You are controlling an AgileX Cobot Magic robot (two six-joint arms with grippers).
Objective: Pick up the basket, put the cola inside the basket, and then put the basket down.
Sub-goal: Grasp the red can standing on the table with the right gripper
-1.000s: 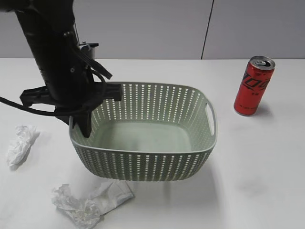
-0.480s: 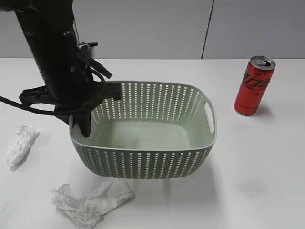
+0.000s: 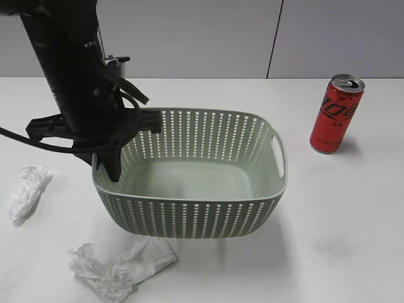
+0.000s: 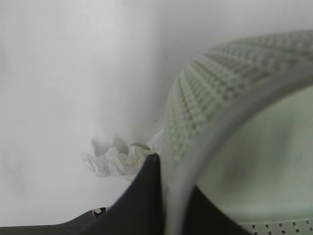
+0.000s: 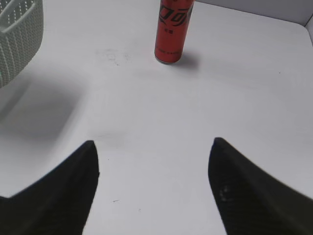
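Slotted sage plastic basket rim pinched by left fingers; right fingers spread apart.

The black left arm comes down from the upper left of the exterior view, cables looping off its wrist. Its left tool is clamped on the left rim of the pale sage-green perforated plastic basket, one finger on each side of the wall. The right tool hangs above the white counter, its two black fingers spread wide and holding nothing.
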